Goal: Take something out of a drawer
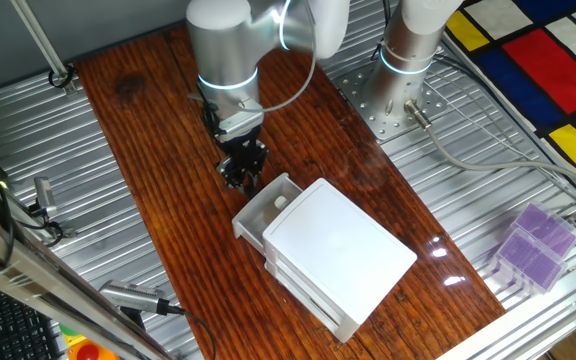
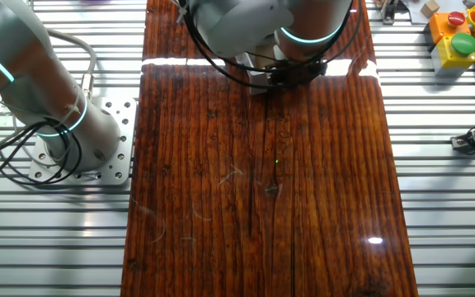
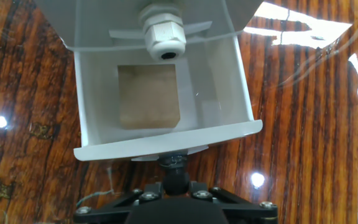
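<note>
Already halfway: drawer [image 3: 166, 142] pulled open, right in front of the gripper [image 1: 242, 174]. Tan block [image 3: 148, 96] lying on its floor, just beyond the fingertips, untouched. Cannot tell the jaw opening; drawer handle held. Left: reaching in, gripping, lifting out.

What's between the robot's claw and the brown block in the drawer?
The drawer, its white front wall. The hand view shows the gripper just outside that wall and the tan block inside.
</note>
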